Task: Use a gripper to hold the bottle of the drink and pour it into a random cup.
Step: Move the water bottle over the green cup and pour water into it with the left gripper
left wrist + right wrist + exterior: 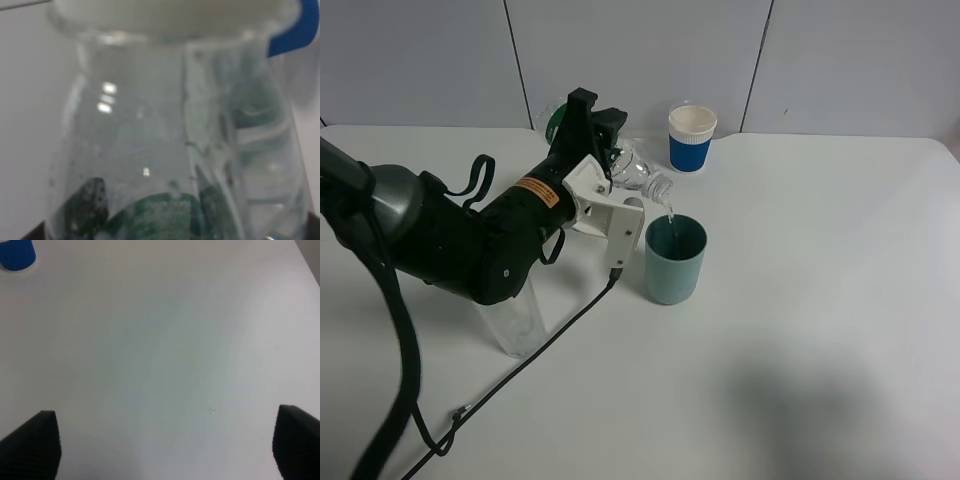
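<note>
- You're looking at a robotics lab or test station, judging by the rig and the bare setting.
- A bulky black robot arm (470,245) with an orange label (537,191) works over a plain white surface (820,350).
- A loose black cable (560,330) trails across that surface.
- Behind it stand plain grey wall panels (640,50) joined by dark seams, like a partitioned test bay.

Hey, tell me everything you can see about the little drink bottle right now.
The bottle is small, clear plastic and uncapped, with a dark green label toward its base. The left pincer is clamped around its body and holds it tipped in the air, mouth angled down over the teal cup. A thin stream runs from the mouth into that cup. The mouth seems clear of the rim.
</note>
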Robot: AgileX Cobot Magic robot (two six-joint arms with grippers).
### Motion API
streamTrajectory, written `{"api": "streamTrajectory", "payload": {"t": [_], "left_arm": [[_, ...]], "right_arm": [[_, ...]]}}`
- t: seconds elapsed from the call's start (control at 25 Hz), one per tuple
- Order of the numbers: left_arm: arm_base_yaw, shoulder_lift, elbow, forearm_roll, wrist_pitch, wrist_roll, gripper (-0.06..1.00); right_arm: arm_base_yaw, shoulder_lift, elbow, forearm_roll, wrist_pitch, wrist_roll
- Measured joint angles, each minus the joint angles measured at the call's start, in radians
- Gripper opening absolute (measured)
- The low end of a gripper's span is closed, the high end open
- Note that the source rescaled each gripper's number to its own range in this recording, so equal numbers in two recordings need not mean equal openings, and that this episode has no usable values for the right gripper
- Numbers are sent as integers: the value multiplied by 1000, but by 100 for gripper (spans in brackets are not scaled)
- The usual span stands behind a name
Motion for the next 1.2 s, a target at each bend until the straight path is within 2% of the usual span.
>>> {"api": "streamTrajectory", "payload": {"t": [1.2], "left_arm": [[0,0,0,0,-1,51,6]], "right_arm": [[0,0,0,0,0,0]]}}
